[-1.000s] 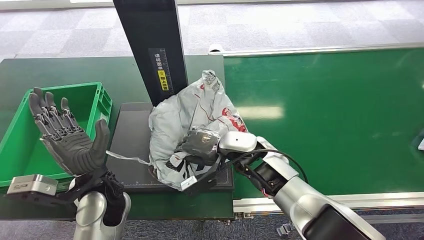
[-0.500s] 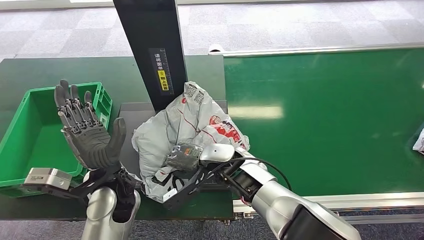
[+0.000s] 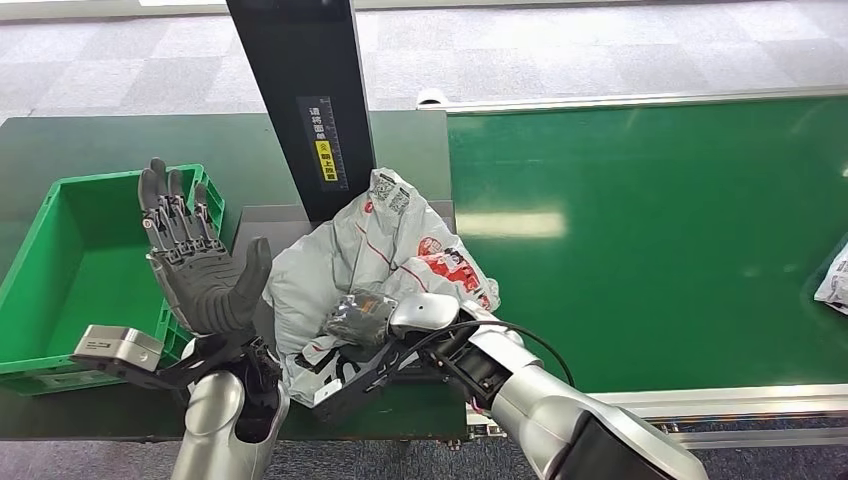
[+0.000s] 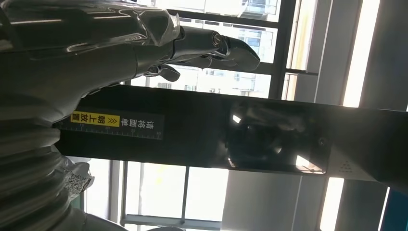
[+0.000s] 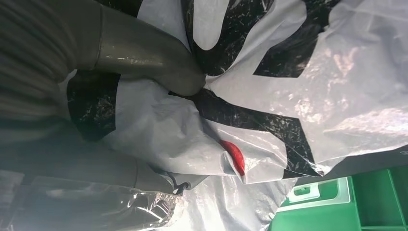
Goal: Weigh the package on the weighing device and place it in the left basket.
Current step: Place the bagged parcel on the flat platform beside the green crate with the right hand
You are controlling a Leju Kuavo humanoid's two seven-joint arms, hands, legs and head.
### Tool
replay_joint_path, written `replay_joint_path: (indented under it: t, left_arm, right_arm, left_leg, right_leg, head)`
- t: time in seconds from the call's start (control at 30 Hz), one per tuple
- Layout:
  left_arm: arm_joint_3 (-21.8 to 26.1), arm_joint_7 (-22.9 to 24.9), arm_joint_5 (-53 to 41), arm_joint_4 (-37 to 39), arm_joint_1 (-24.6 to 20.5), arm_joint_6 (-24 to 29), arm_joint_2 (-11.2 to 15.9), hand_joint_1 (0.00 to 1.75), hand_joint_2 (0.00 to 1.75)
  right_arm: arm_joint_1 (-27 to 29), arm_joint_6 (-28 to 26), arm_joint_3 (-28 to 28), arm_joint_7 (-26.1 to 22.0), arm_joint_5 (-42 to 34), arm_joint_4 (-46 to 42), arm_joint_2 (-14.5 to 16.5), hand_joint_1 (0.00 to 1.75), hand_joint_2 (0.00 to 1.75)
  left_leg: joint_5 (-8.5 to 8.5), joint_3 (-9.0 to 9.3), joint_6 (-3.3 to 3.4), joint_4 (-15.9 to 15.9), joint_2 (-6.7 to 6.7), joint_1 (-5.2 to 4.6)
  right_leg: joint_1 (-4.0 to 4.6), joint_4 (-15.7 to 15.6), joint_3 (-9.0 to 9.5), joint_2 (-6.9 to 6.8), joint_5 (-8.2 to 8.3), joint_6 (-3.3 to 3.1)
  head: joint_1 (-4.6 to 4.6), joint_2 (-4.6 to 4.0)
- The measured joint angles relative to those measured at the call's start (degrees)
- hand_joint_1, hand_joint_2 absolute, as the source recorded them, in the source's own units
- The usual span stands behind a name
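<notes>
The package point(image 3: 375, 260), a crumpled grey plastic bag with red and black print, lies on the dark weighing device point(image 3: 262, 250), at the foot of the black post point(image 3: 300, 100) which stands at 12 o'clock from it. The right hand point(image 3: 365, 312) grasps the package at its near edge, about 6 o'clock; in the right wrist view the thick thumb point(image 5: 144, 60) presses into the wrinkled plastic point(image 5: 288, 96). The left hand point(image 3: 195, 265) is raised at 9 o'clock from the package, palm facing up, the fingers point(image 3: 170, 205) released, spread and pointing upward, holding nothing. The green left basket point(image 3: 60, 270) stands on the dark green surface point(image 3: 100, 140) at 9 o'clock from the weighing device. At 3 o'clock lies the green conveyor belt point(image 3: 650, 230), with another bag point(image 3: 832, 285) at its far right edge.
</notes>
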Motion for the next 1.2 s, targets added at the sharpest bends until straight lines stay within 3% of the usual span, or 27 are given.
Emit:
replay_joint_path:
  t: [0.13,0.47,0.67,0.83,1.2]
  left_arm:
    - [-0.01,0.01,0.00,0.13,-0.03,-0.01,0.00,0.00,1.75]
    - [-0.08,0.01,0.00,1.38,-0.95,-1.54,-0.02,0.00,1.75]
    - [0.05,-0.01,0.18,1.60,-0.66,-1.86,-0.10,0.00,1.75]
    - [0.47,0.00,0.75,1.60,0.03,-2.85,-0.34,0.00,1.75]
    - [1.75,-0.01,0.59,0.92,1.41,-3.08,-0.66,0.00,1.75]
  right_arm:
    - [-0.03,-0.01,0.10,0.00,-0.01,0.33,0.15,0.00,1.75]
    - [-0.15,-3.17,-0.70,0.42,-3.26,1.10,0.30,0.00,1.75]
    - [-0.20,-7.34,-6.65,-3.58,-11.94,1.11,0.21,0.00,1.75]
    - [0.02,-9.19,-9.87,-5.07,-12.07,0.86,0.21,0.00,1.75]
    - [1.11,-20.95,-14.18,-9.69,-14.67,-0.05,-0.14,0.00,1.75]
  left_leg:
    - [0.00,0.00,0.00,0.00,0.00,0.00]
    - [0.00,0.00,0.00,0.00,0.00,0.00]
    - [0.00,0.00,0.00,0.00,0.00,0.00]
    - [0.00,-0.01,0.00,0.00,0.00,0.00]
    - [0.00,-0.01,0.00,0.00,0.00,0.00]
  right_leg:
    - [0.00,0.00,0.00,0.00,0.00,0.00]
    - [0.00,0.00,0.01,0.00,0.00,0.00]
    - [0.00,0.00,0.01,0.00,0.00,0.00]
    - [0.00,0.00,0.01,0.00,0.00,0.00]
    - [0.00,0.00,0.01,-0.01,0.00,0.00]
  head:
    - [0.00,0.01]
    - [0.00,0.01]
    - [0.01,0.01]
    - [0.00,-0.01]
    - [0.00,0.01]
